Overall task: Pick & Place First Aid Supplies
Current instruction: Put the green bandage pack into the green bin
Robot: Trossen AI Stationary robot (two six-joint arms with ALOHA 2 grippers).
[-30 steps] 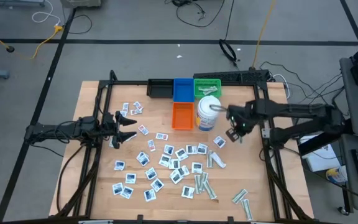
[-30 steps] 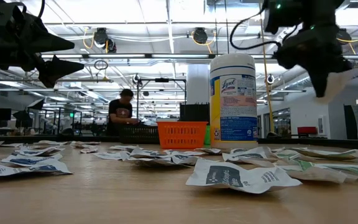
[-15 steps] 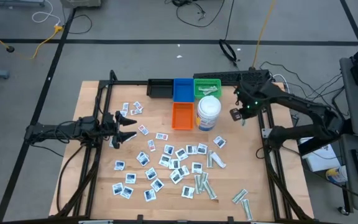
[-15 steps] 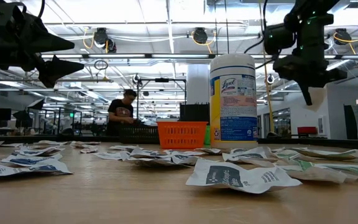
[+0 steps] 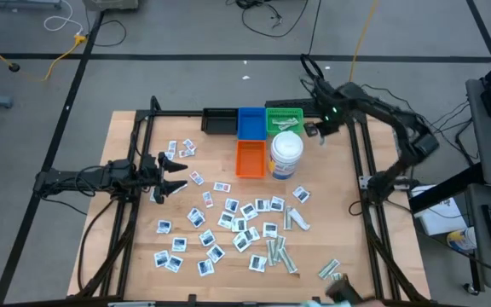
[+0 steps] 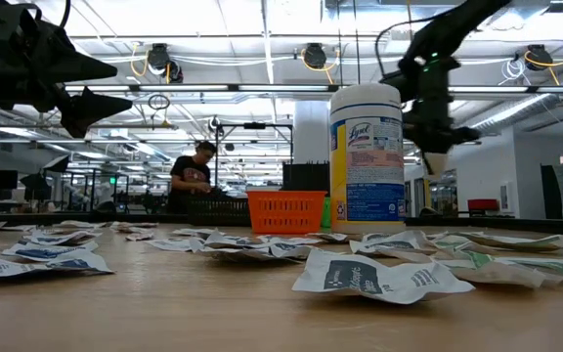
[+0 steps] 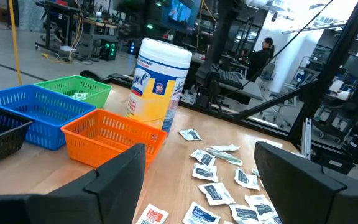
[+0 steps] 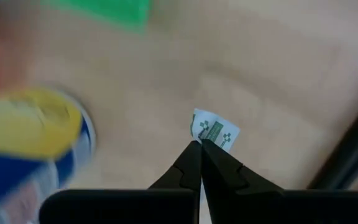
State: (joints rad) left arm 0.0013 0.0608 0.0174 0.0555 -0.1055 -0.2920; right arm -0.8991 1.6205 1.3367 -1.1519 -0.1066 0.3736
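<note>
Small white square packets (image 5: pixel 237 217) lie scattered flat over the middle of the table, with pale grey-green wrapped strips (image 5: pixel 280 253) toward the near right. My right gripper (image 5: pixel 320 130) hangs above the table just right of the green basket (image 5: pixel 284 119), shut on one white packet with green print (image 8: pixel 215 132). In the low view this packet (image 6: pixel 436 161) hangs under the right gripper (image 6: pixel 434 137), beside the wipes canister (image 6: pixel 366 156). My left gripper (image 5: pixel 176 175) hovers open over the table's left side, touching nothing. My right gripper pinches the packet by one corner (image 8: pixel 199 138) between its two fingertips, coming from above and pointing down. The packet is lifted clear of the table and hangs below the fingers (image 6: pixel 428 122).
Along the far edge stand a black tray (image 5: pixel 219 122), a blue basket (image 5: pixel 250 122) and the green basket; an orange basket (image 5: pixel 251 158) and the white wipes canister (image 5: pixel 285 155) stand in front of them. Something dark (image 5: pixel 341 294) shows at the near right edge. People move in the room behind.
My right gripper has carried the packet from beside the canister toward the table's far edge and a little left, ending next to the green basket. It has stayed shut on the packet. The dark thing at the near right edge has newly come into view.
</note>
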